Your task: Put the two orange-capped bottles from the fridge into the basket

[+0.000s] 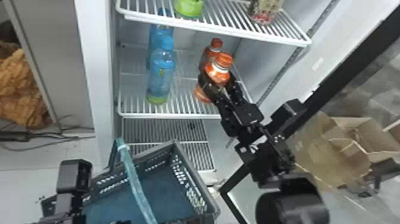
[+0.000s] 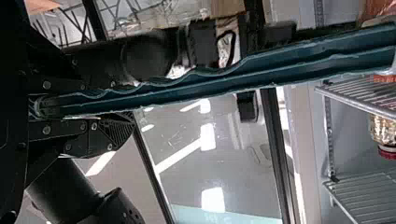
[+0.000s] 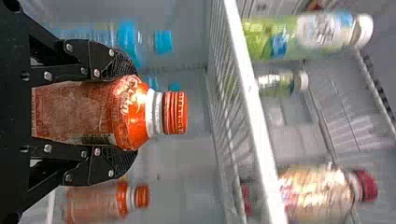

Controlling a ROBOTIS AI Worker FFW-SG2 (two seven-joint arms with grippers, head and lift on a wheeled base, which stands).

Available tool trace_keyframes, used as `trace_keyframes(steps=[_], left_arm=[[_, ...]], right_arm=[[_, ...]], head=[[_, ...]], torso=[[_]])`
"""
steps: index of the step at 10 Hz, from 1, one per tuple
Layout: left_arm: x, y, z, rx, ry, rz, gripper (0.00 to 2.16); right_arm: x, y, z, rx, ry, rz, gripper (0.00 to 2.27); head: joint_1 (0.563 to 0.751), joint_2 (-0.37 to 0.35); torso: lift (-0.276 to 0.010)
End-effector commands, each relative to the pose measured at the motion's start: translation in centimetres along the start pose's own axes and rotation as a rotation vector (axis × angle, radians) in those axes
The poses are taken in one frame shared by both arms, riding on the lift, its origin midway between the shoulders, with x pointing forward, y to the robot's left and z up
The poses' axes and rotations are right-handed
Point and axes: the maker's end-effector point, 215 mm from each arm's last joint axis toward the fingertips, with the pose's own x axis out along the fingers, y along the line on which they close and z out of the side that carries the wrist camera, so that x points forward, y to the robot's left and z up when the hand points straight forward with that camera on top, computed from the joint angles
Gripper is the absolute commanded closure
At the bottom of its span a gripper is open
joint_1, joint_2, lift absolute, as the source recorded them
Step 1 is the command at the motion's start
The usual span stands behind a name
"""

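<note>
The right gripper (image 3: 133, 112) is gripping the nearer orange-capped bottle (image 3: 95, 112), its two fingers pressing on opposite sides of the body below the shoulder, probably because that wide part is offering flat pads a steadier hold than the narrow neck. The cap (image 3: 175, 113) is pointing out past the fingertips, so the bottle is likely to be going base first into the basket (image 1: 195, 178); whether its base is touching the shelf (image 1: 166, 115), I cannot tell. The second orange-capped bottle (image 1: 205, 58) is standing just behind, on the same shelf, and a careless sideways pull could be knocking it. Two blue bottles (image 1: 161, 71) are standing well to the left, leaving room for the arm. The left gripper (image 2: 123, 100) is clamping the teal handle (image 2: 233, 74) between its fingers, presumably so that the basket is waiting low before the open fridge (image 1: 96, 59), near enough for a short carry. Neither orange-capped bottle is lying in it, so the task is sitting at its first pick
</note>
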Motion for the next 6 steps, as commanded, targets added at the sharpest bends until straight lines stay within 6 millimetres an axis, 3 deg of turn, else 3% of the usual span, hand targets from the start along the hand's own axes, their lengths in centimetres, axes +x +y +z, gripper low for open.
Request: trace_keyframes(steps=[1,3,6], left_arm=[[0.0,0.0,0.1,0.003,0.000,0.002,1.17],[-0.1,0.0,0.1,0.002,0.001,0.003,1.17],[0.0,0.2,0.0,-0.001,0.003,0.004,1.17]], right_arm=[[-1.8,3.0,0.9,0.040,0.062,0.054,0.87],[-4.0,6.2,-1.3,0.106,0.199,0.124,0.87],[-7.9,12.9,-3.2,0.207,0.415,0.274,0.87]], head=[[0.695,-0.350],[0.695,-0.350],[0.695,-0.350]], torso=[[-0.235],[-0.235],[-0.235]])
